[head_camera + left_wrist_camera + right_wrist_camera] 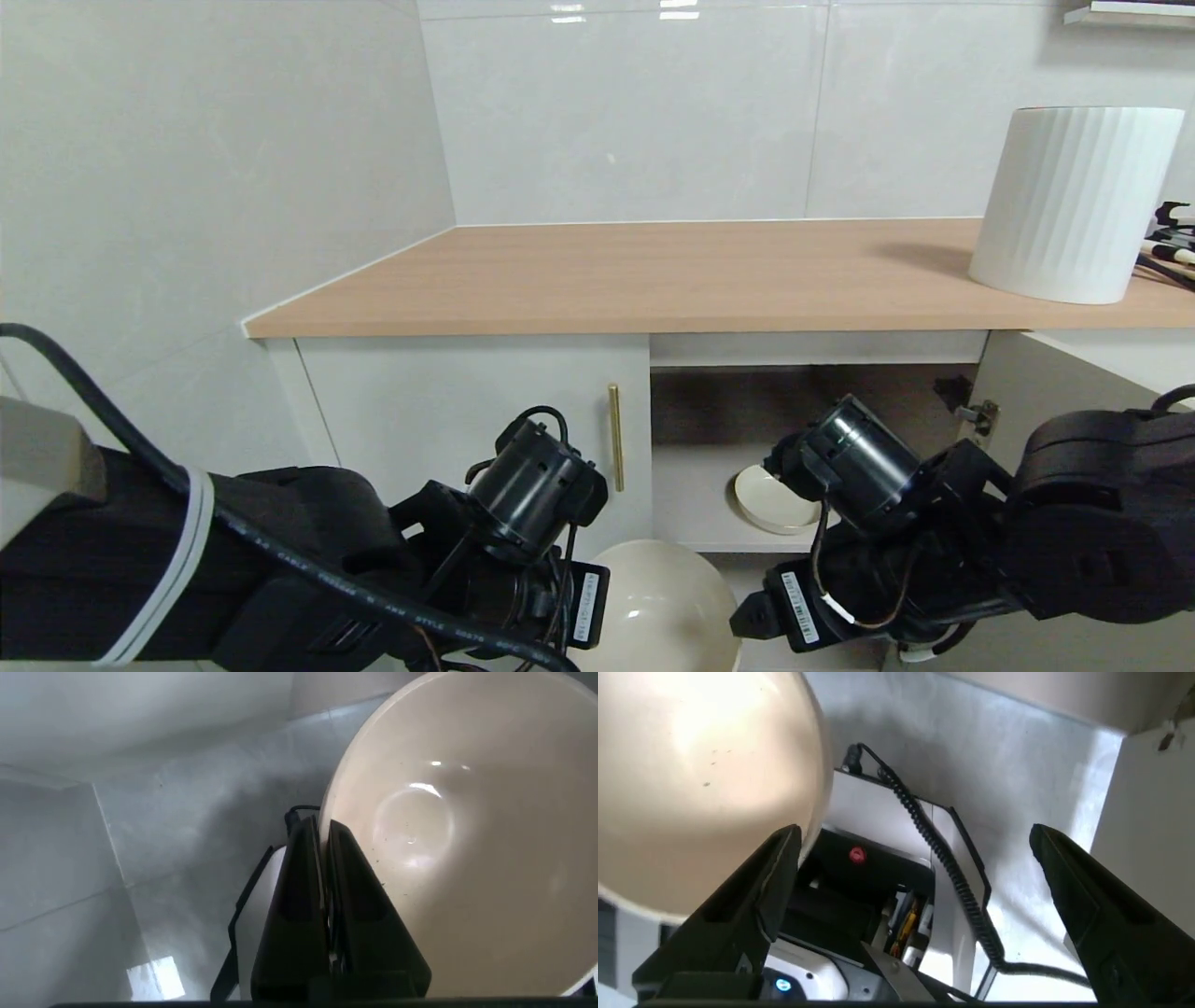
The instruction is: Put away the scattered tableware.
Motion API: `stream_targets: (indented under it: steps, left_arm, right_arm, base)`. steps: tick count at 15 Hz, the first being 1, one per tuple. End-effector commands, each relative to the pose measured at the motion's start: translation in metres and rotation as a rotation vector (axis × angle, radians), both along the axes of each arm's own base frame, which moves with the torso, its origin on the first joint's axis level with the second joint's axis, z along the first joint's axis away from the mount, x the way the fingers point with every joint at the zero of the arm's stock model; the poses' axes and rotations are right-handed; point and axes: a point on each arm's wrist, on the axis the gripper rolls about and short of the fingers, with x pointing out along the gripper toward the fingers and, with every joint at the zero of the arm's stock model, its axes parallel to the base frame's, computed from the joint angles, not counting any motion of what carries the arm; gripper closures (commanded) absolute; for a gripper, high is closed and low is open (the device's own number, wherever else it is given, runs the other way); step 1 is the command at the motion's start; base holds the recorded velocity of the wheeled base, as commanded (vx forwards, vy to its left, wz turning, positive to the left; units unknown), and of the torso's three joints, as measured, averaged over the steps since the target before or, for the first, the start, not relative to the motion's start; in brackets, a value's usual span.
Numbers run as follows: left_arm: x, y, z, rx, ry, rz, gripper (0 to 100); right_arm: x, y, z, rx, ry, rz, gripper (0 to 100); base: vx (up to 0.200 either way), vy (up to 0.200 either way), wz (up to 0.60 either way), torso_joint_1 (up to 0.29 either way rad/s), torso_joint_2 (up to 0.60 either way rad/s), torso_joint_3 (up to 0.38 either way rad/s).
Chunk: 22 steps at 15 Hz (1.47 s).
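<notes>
Head view: the cream bowl (658, 607) hangs low in front of the open cabinet (803, 411), below the front edge of the bench (653, 280). A small dish (770, 504) already lies on the cabinet shelf (691, 509), near its front edge. Probable hazard: carried inward, the bowl may strike the shelf's front edge or the dish, or it may be set partly on the dish and rock. Left wrist view: the left end effector (324, 873) is clamped on the bowl's rim, which is pinched between its two fingers. This is a narrow hold on a wide, smooth vessel, so a jolt or a tilt of the wrist could make the bowl pivot or slip free. Right wrist view: the right end effector (920, 905) stands wide open and empty, just beside the bowl's outer wall. With both arms crowded at the cabinet opening, a contact there could knock the bowl loose, and the open door (1013, 401) hems in the right arm.
</notes>
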Motion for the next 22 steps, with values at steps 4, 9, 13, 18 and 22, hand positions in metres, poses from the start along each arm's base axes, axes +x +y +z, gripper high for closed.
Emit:
stream_targets:
  steps: [4,9,13,18,22]
  left_arm:
    - [-0.005,-0.005,0.002,-0.001,-0.006,-0.029,100]
    - [-0.005,-0.005,0.000,0.003,-0.004,-0.028,100]
    - [-0.004,-0.006,-0.002,0.010,0.000,-0.026,100]
    - [-0.004,-0.006,-0.002,0.011,-0.001,-0.025,100]
    - [-0.004,-0.005,-0.002,0.021,-0.009,-0.017,0]
  right_arm:
    - [0.011,0.011,-0.019,-0.002,0.006,-0.009,0]
    - [0.015,0.013,-0.023,0.000,0.003,-0.024,100]
    - [0.013,0.013,-0.023,0.000,0.005,-0.025,100]
    - [0.014,0.013,-0.024,-0.003,0.006,-0.028,100]
    - [0.014,0.013,-0.025,-0.006,0.008,-0.025,100]
  base:
    - [0.000,0.000,0.00,0.000,0.00,0.000]
    - [0.000,0.000,0.00,0.000,0.00,0.000]
    - [0.000,0.000,0.00,0.000,0.00,0.000]
    - [0.000,0.000,0.00,0.000,0.00,0.000]
    - [0.000,0.000,0.00,0.000,0.00,0.000]
